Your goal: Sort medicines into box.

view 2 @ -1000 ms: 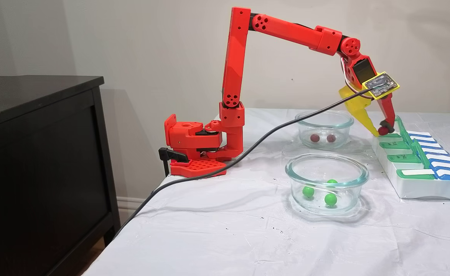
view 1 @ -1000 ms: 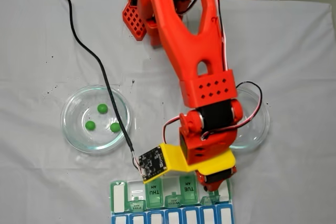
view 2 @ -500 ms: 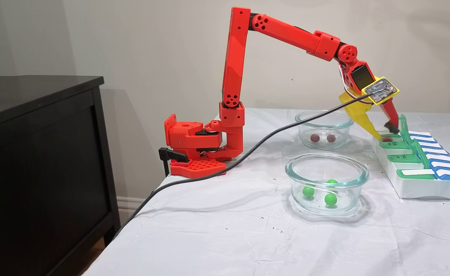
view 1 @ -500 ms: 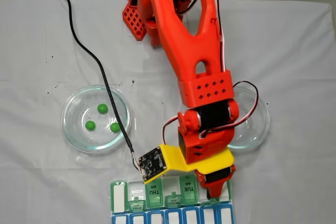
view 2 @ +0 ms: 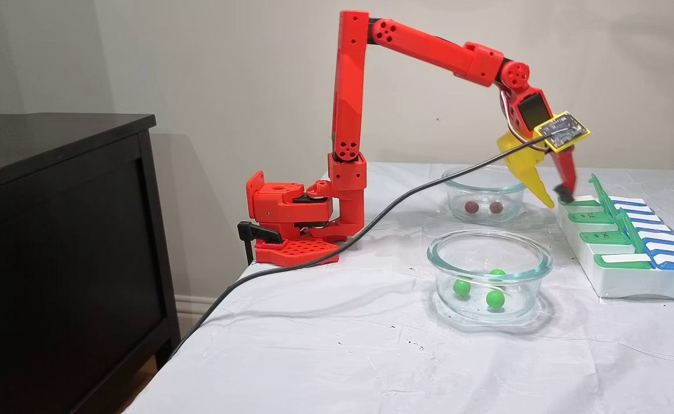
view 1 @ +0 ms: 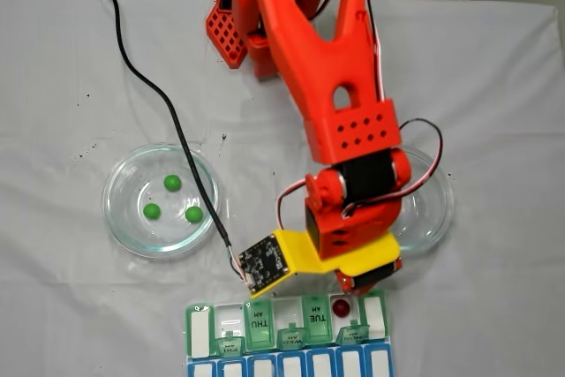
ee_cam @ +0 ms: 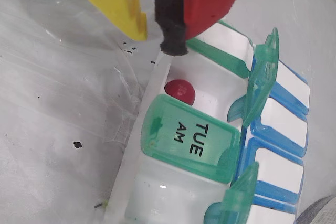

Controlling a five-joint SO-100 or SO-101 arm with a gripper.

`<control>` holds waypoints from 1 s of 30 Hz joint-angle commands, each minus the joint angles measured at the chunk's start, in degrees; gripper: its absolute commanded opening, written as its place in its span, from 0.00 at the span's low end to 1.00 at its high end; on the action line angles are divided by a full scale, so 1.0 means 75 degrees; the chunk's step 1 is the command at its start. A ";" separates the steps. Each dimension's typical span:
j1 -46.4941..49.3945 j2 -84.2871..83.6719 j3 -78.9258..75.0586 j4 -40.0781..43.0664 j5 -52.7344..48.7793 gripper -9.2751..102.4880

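Observation:
My gripper (ee_cam: 152, 38) hangs just above the far end of the box (ee_cam: 131, 156), its yellow and red jaws a little apart with nothing between them. One red medicine (ee_cam: 180, 92) lies in the open white cell beside the shut TUE AM lid (ee_cam: 191, 137); in a fixed view this red medicine (view 1: 342, 308) is just below the gripper. Three green medicines (view 1: 172, 182) lie in the left glass dish (view 1: 119, 218). In another fixed view the gripper (view 2: 557, 201) is by the box (view 2: 630, 284), and two red medicines (view 2: 472, 207) sit in the far dish (view 2: 486, 178).
A black cable (view 1: 150, 86) runs from the wrist camera across the cloth, passing over the edge of the green-ball dish. The arm's base (view 2: 291, 218) is clamped at the table's far edge. A dark cabinet (view 2: 55, 230) stands beside the table.
The gripper let go of the red medicine, which now lies in the cell beside TUE. The gripper then drew back from the box, its jaws narrower than half a second ago.

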 commanded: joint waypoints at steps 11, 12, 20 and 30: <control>-0.1629 0.1910 -0.1301 0.3047 -0.1301 0.08; -0.1805 0.1969 -0.0996 0.2836 -0.1336 0.08; -0.2473 0.0738 -0.1148 0.3973 -0.1324 0.08; -0.2344 0.0328 -0.1008 0.3891 -0.1535 0.16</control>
